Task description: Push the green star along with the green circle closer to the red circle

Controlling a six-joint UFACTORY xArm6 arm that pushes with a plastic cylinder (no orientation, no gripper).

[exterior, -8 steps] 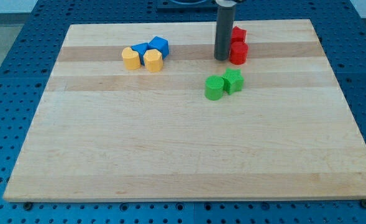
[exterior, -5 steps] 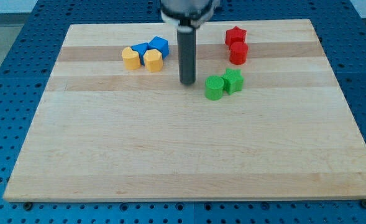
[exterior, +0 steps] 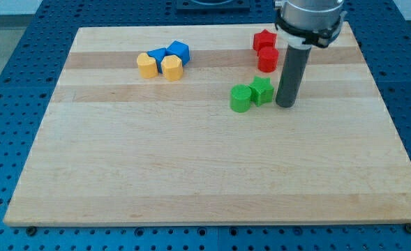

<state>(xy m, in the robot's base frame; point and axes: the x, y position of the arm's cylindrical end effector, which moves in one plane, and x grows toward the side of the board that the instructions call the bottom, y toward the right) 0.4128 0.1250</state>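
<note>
— Lining up for the push: tip is set just right of the green star, which touches the green circle. No claw is fitted.

— Red circle lies above; a spot below the pair is judged needed next.

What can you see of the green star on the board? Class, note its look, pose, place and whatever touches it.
The green star is a small, solid-looking block of matt green, lying flat on the pale wooden board in the upper right part of the view. Its left side touches the green circle. The red circle sits apart, toward the view's top. My tip stands just to its right, close, though contact cannot be told.
</note>
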